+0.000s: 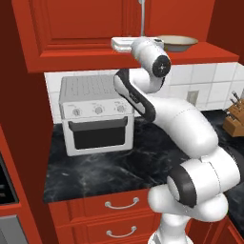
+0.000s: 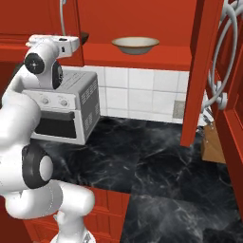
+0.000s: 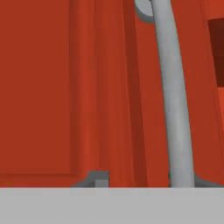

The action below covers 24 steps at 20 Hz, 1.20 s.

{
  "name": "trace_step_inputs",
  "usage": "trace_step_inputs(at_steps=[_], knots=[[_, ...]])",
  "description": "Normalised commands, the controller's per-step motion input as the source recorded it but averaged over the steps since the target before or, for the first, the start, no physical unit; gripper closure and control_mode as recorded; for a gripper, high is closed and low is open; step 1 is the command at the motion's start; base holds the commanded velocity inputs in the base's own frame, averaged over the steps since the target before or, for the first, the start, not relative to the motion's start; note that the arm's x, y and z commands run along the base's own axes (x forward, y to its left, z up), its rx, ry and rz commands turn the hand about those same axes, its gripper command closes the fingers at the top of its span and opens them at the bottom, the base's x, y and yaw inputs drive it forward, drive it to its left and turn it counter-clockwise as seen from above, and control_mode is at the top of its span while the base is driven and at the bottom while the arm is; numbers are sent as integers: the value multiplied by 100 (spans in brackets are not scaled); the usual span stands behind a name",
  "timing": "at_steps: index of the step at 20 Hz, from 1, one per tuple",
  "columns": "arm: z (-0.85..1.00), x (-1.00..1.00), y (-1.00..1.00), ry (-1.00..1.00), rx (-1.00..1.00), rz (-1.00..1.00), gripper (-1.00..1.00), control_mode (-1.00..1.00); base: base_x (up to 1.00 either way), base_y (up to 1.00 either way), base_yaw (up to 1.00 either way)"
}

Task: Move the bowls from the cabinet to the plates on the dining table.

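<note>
The cream bowl (image 1: 177, 44) (image 2: 135, 45) with its ochre rim sits on the red shelf of the cabinet (image 1: 71, 28) (image 2: 142, 58). A dark bowl (image 2: 84, 37) peeks out from behind the closed left door. My gripper (image 3: 146, 180) is raised to that door's long silver handle (image 3: 175, 109) (image 1: 141, 14) (image 2: 61, 19). The jaws stand on either side of the handle's lower end. One fingertip (image 3: 98, 178) is still well apart from it, so the gripper is open and holds nothing. The plates and the dining table are out of view.
The cabinet's right door (image 2: 204, 71) hangs open. A white toaster oven (image 1: 97, 114) (image 2: 61, 111) stands on the black marble counter (image 1: 143, 162) under the cabinet. A knife block (image 1: 236, 119) is at the right, and red drawers (image 1: 121, 205) run below.
</note>
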Motion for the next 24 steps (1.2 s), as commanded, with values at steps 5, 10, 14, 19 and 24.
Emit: trace_step_inputs(at_steps=[5,10,14,19,24], knots=[[-15,-7,9,29,5,40,100,-100,0,0,0],[-4,-19,70,6,0,29,100,-100,0,0,0],[-19,-36,98,-3,-3,19,100,-100,0,0,0],[-38,-36,100,-14,-3,12,100,-100,0,0,0],[-41,-19,100,-16,-3,5,100,-100,0,0,0]])
